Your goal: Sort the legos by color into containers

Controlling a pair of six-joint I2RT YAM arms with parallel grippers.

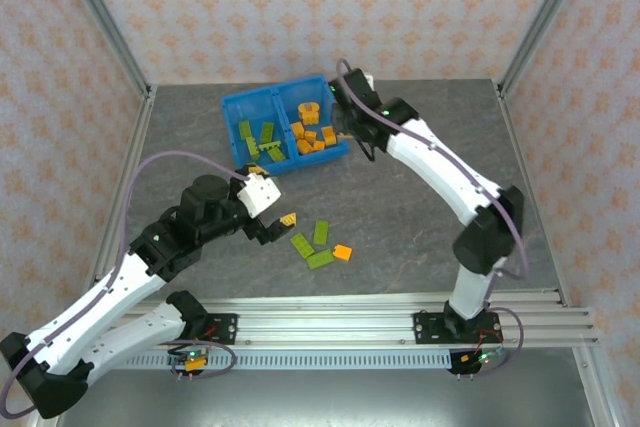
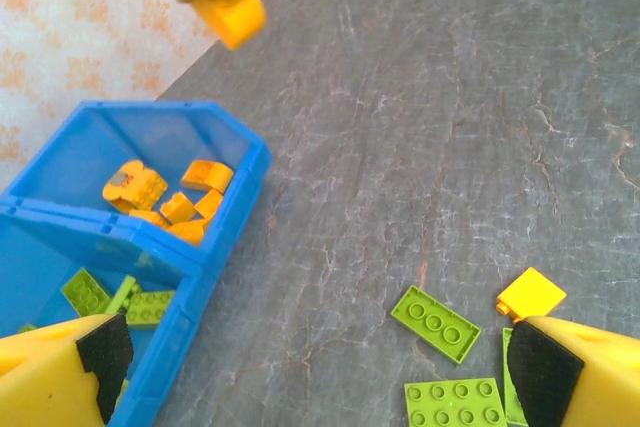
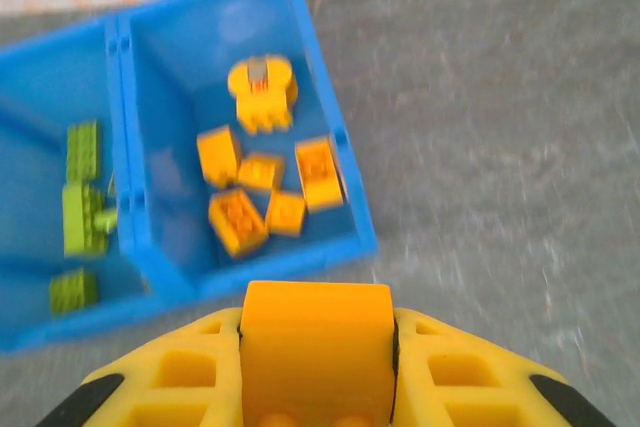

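The blue bin (image 1: 232,107) has green legos (image 1: 256,135) in its left container and orange legos (image 1: 308,131) in its right one. My right gripper (image 3: 317,352) is shut on an orange lego (image 3: 317,322), held above the table just outside the orange container's wall (image 3: 335,162). From above, that gripper (image 1: 352,135) sits by the bin's right edge. My left gripper (image 2: 322,362) is open and empty, high over the table between the bin's corner (image 2: 190,292) and the loose legos: green plates (image 2: 435,322) (image 2: 455,402) and an orange one (image 2: 530,292).
Loose pieces lie mid-table: green plates (image 1: 302,244) (image 1: 321,233) (image 1: 320,259) and an orange one (image 1: 342,253). A patterned wall and metal posts enclose the table. The arms' mounting rail (image 1: 350,322) runs along the near edge.
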